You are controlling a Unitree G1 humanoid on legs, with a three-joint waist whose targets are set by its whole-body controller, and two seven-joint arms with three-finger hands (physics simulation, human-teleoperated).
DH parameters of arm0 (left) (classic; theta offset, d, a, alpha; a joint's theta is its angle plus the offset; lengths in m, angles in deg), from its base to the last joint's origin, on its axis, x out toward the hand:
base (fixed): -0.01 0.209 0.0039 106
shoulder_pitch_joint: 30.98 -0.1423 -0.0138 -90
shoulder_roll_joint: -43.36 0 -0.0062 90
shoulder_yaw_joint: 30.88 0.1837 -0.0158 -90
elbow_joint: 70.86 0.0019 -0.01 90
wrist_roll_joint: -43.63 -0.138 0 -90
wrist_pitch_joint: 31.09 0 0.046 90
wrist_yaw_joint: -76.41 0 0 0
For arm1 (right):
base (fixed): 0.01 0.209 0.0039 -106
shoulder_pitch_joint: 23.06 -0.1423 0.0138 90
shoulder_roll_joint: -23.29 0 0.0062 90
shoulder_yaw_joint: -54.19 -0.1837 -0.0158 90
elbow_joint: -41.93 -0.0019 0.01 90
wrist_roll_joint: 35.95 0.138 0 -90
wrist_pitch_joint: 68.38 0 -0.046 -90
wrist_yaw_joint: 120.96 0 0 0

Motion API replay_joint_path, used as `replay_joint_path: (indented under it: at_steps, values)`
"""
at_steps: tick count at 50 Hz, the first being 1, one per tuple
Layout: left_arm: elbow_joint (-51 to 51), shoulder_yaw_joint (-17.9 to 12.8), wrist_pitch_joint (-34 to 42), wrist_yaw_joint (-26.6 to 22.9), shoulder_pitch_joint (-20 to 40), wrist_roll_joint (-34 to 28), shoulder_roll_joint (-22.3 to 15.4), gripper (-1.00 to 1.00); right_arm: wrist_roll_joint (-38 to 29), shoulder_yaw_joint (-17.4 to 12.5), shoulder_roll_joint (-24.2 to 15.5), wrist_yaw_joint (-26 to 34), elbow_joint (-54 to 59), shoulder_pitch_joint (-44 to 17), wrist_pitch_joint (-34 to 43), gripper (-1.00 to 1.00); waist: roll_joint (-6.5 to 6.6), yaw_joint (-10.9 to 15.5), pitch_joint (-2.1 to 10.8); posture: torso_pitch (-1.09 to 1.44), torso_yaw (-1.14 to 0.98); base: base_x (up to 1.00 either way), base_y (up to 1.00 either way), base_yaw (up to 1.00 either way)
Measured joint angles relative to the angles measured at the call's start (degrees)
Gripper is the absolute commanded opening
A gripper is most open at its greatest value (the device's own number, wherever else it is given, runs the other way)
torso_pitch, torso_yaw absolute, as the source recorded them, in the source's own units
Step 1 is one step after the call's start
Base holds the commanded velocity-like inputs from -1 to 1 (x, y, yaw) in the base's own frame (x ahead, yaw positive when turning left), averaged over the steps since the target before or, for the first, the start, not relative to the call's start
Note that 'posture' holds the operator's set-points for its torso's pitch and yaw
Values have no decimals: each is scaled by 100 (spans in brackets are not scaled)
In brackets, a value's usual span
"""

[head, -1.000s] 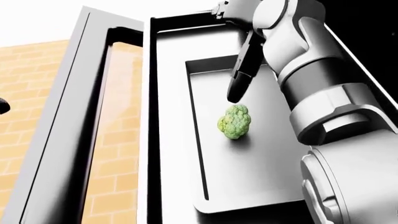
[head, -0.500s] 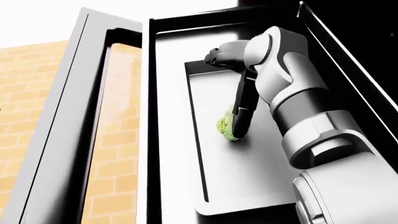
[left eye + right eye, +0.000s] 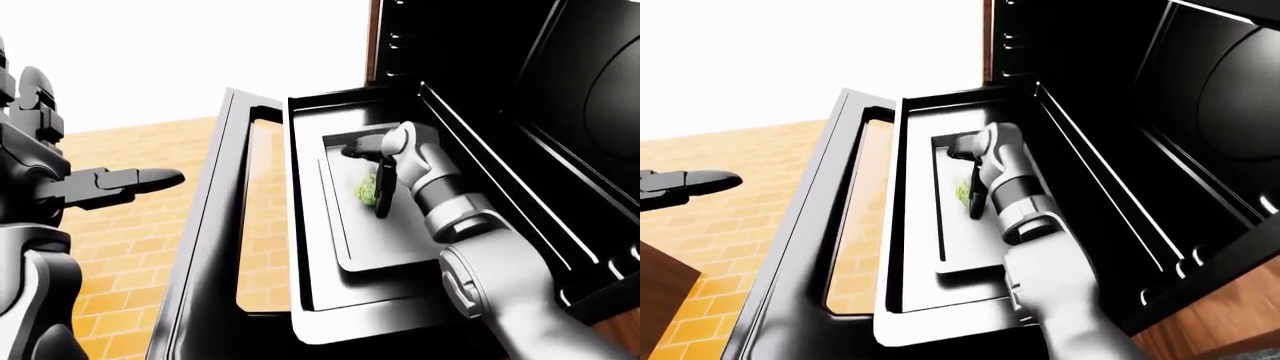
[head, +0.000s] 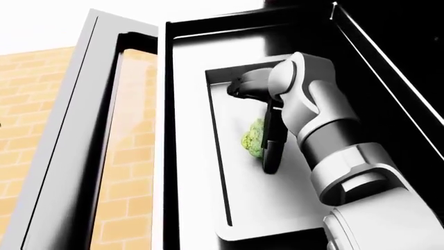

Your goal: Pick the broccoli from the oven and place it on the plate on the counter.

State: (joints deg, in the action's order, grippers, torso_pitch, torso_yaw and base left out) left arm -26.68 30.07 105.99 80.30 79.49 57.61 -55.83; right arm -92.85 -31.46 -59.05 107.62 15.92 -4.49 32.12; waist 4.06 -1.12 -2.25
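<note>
One dark fingers [image 4: 272, 148] bar partly hides broccoli [image 4: 252, 138] on tray [image 4: 243, 198].

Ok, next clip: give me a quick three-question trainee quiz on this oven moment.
1. True or false: the broccoli lies on the tray inside the oven.
2. Which hand reaches to the broccoli? A) left hand B) right hand C) both
3. Fill in: the oven door stands ____.

Key
1. True.
2. B. The right hand has dark fingers beside the broccoli; whether they close round it cannot be told. The left hand hangs apart at the left-eye view's left, fingers extended.
3. Open.
</note>
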Motion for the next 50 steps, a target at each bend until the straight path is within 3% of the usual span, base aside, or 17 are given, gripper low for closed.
replay_joint_path:
  at_steps: [18, 19, 22, 27, 40, 46, 50]
  values:
    - [-45, -38, 8, -23, -10, 3, -8, 100, -351, 50, 59, -47, -25, 102, -131, 98, -1, 4, 7, 0, 0, 0, 0, 0]
    - [-69, -30, 42, -12, 11, 8, -21, 100, -361, 47, 61, -39, -23, 111, -132, 81, -2, 5, 6, 0, 0, 0, 0, 0]
    - [-141, -17, 142, 26, 80, 28, -48, 100, -431, 82, 48, -46, -55, 137, -172, 68, -1, 9, 6, 0, 0, 0, 0, 0]
    - [-214, 28, 293, 75, 139, 55, -72, 100, -519, 49, 32, -49, -121, 123, -193, 69, 18, 21, 25, 0, 0, 0, 0, 0]
    - [-61, -166, 19, -41, -69, 55, -52, 100, -651, 75, 41, -328, -199, 178, -332, 44, 3, 26, 63, 0, 0, 0, 0, 0]
    - [-73, -219, -65, -63, -142, 75, -37, 100, -797, 117, 57, -453, -276, 240, -408, 25, -4, 24, 85, 0, 0, 0, 0, 0]
    - [-75, -252, -80, -67, -153, 97, -46, 100, -897, 121, 74, -473, -409, 305, -422, 2, -7, 21, 93, 0, 0, 0, 0, 0]
